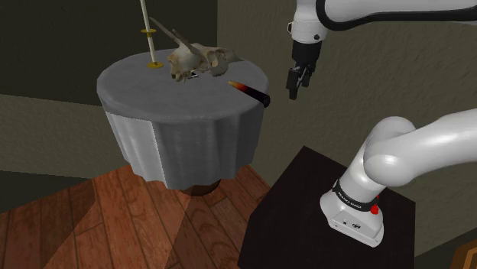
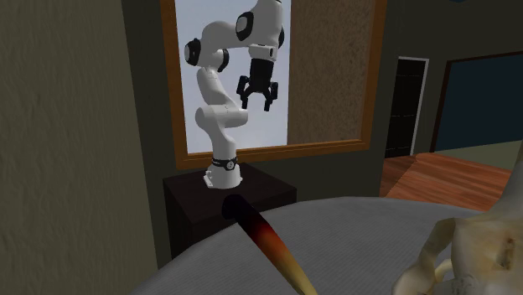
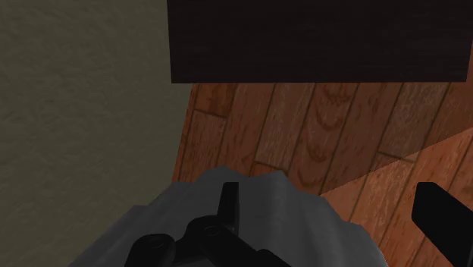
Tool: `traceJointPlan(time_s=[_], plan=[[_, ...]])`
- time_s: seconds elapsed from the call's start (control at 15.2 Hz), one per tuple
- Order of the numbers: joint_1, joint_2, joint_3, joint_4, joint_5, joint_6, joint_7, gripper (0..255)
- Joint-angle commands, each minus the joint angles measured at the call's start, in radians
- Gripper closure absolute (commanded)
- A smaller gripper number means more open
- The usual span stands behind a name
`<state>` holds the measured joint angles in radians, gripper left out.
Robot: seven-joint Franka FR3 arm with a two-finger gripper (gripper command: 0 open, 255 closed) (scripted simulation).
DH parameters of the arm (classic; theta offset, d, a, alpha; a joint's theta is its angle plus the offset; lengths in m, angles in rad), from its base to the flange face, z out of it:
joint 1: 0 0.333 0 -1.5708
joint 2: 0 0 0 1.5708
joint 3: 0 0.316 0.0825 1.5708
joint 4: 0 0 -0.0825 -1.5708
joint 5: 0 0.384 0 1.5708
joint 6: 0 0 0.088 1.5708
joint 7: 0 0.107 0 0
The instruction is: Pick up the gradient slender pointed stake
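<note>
1. We are at the approach: the gripper (image 1: 298,85) hangs empty, fingers spread, just off the table (image 1: 183,134).
2. The stake (image 1: 249,90) lies there, dark end at the rim.
3. Next we need to shift over it, then descend.

The stake (image 2: 268,243) lies on the grey-draped desk (image 2: 369,222), its black end toward 11 o'clock and its yellowish tip toward 5 o'clock. A pale bony object (image 2: 478,251) sits at its 3 o'clock. Beyond, at 12 o'clock, the tool (image 2: 257,105) hangs with its fingers apart before a wood-framed window (image 2: 335,147).
</note>
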<state>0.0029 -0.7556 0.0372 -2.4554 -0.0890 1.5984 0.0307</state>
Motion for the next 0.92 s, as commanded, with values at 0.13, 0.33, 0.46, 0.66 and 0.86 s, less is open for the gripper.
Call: traceJointPlan(time_s=[0.13,0.33,0.46,0.66,0.86], plan=[[-0.013,0.066,-0.022,0.014,-0.017,0.054,-0.017,0],[-0.031,0.169,-0.053,0.047,-0.037,0.130,-0.042,0],[-0.041,0.240,-0.073,0.075,-0.047,0.176,-0.059,0],[-0.055,0.349,-0.101,0.126,-0.057,0.238,-0.084,0],[-0.067,0.460,-0.128,0.189,-0.060,0.291,-0.110,0]])
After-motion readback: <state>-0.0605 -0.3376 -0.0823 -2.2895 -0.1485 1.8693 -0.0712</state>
